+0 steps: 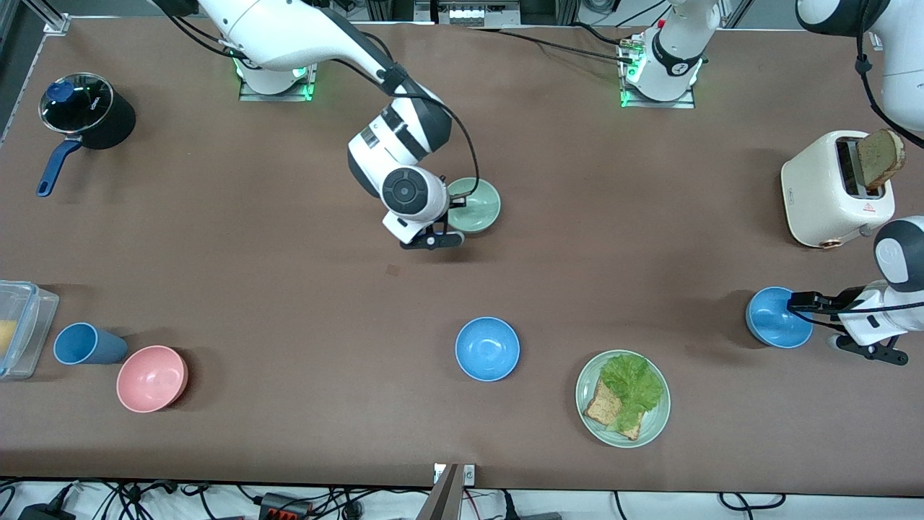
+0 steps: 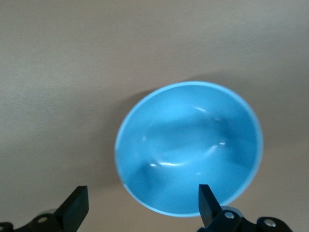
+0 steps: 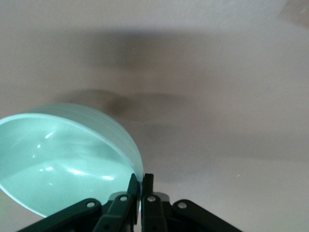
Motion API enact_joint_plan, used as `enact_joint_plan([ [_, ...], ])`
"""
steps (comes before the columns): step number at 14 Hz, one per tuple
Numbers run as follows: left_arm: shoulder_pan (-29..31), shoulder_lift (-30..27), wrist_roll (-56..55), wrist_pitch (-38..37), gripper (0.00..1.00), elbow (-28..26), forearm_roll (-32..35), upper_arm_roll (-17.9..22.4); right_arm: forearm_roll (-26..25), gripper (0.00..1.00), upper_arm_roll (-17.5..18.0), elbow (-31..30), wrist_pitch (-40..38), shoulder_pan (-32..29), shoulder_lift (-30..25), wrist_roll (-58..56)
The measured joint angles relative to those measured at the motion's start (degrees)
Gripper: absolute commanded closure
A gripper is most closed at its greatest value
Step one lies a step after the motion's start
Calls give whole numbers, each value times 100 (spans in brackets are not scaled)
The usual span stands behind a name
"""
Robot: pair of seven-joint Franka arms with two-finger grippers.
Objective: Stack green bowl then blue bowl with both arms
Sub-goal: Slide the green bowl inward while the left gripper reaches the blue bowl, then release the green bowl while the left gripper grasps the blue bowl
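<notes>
Up, green bowl (image 3: 63,162) pinched in right hand (image 3: 141,186).

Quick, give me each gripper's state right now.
Left gripper: open, over the blue bowl, not gripping it.
Right gripper: shut on the green bowl's rim.

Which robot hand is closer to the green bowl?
The right. The right gripper has its fingers pinched on the green bowl's rim. The left gripper is at the left arm's end of the table, open around a blue bowl.
</notes>
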Motion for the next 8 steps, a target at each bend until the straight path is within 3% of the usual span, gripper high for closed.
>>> enact_joint_plan([
  [1, 47, 63, 54, 123, 9, 0, 8, 1, 11, 100, 0, 0, 0, 21, 29, 8],
  [2, 79, 112, 99, 191, 19, 0, 8, 1, 12, 65, -3, 0, 0, 23, 61, 9],
  [3, 91, 148, 110, 214, 28, 1, 9, 1, 12, 1, -13, 0, 0, 22, 93, 10],
  [8, 85, 321, 119, 245, 76, 1, 9, -45, 19, 0, -62, 309, -33, -45, 35, 401],
])
